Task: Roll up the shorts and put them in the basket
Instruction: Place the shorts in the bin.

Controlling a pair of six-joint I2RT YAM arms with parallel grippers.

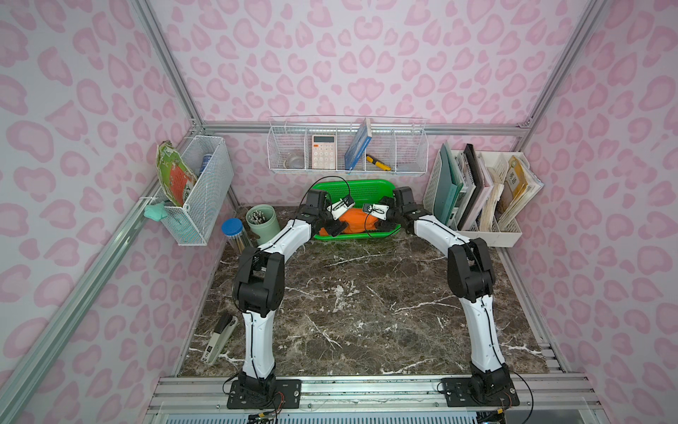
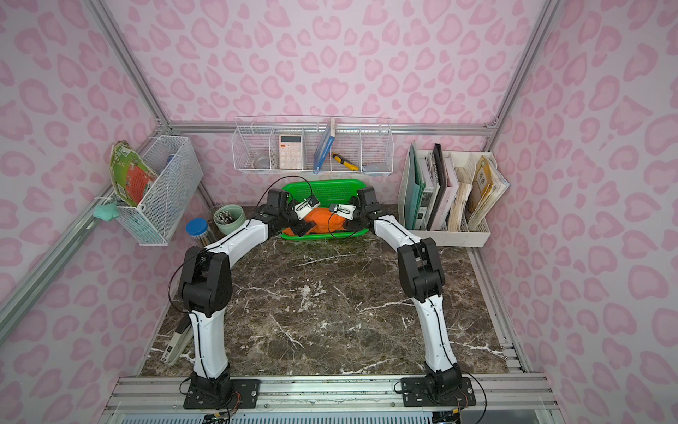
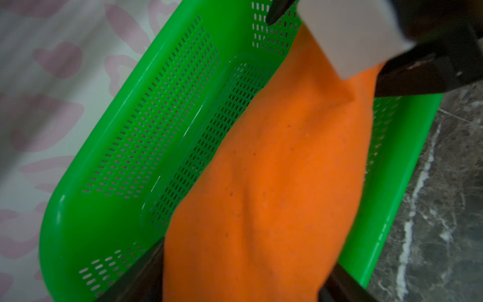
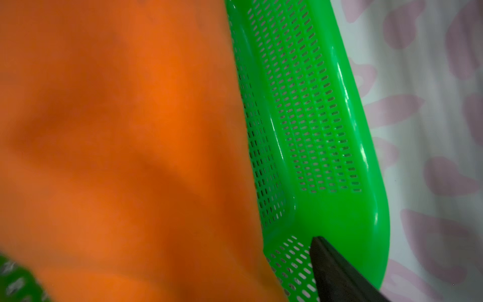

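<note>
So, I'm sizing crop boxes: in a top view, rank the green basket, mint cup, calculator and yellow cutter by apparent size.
1. Basket, clearly largest.
2. Cup.
3. Calculator.
4. Cutter, smallest.

Dark marble table (image 1: 348, 293) with a green basket (image 1: 352, 236) at the back, plus a cup (image 1: 264, 224), jar (image 1: 232, 227), stapler (image 1: 220, 339) and file rack (image 1: 491, 235).

Nothing legible is coming through: print on the green-and-red card (image 1: 172, 176) is blurring, the white calculator's keys (image 1: 323, 151) are showing too small, and marks on the yellow booklet (image 1: 515, 180) are defying reading.
</note>
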